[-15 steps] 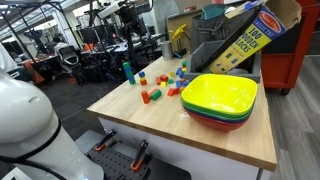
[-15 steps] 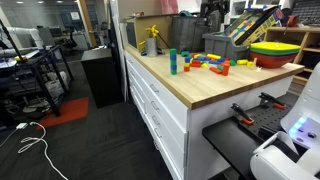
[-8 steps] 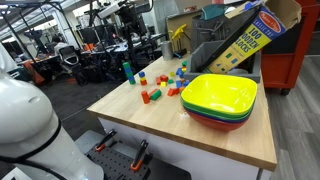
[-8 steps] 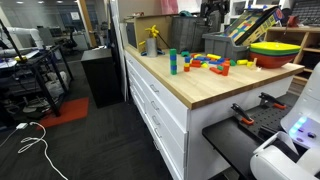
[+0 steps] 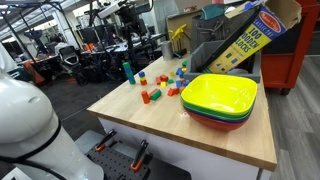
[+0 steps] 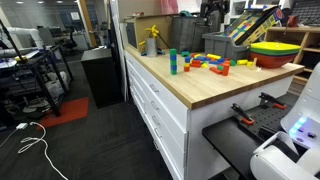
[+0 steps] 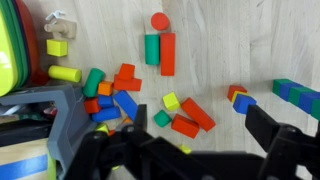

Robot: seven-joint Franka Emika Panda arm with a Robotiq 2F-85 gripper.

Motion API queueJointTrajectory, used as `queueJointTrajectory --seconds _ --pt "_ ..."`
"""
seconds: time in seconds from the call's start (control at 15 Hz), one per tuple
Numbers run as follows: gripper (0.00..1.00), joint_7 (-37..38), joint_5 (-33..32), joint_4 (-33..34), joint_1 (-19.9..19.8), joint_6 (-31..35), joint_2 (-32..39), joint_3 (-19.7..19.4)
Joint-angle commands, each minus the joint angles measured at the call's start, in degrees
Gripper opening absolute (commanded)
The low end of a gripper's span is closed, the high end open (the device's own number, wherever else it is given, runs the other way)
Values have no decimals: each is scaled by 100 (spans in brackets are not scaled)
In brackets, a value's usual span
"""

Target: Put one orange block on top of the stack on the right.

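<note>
The gripper (image 7: 175, 150) hangs wide open and empty above the scattered blocks, nothing picked yet. An orange block (image 7: 185, 126) lies just ahead, between its fingers, so it looks the easiest pick. The stack (image 7: 297, 95) stands apart beyond the finger at the wrist view's right edge.

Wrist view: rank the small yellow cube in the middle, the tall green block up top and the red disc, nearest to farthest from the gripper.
1. small yellow cube, centre, just ahead of the open gripper.
2. tall green block, farther up.
3. red disc, by the top edge.
</note>
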Motion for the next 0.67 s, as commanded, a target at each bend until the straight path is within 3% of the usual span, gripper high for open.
queueJointTrajectory --seconds 0.0,0.6 --pt "100 3 -5 12 28 -16 2 -26" --pt "100 6 134 25 -49 386 417 -181"
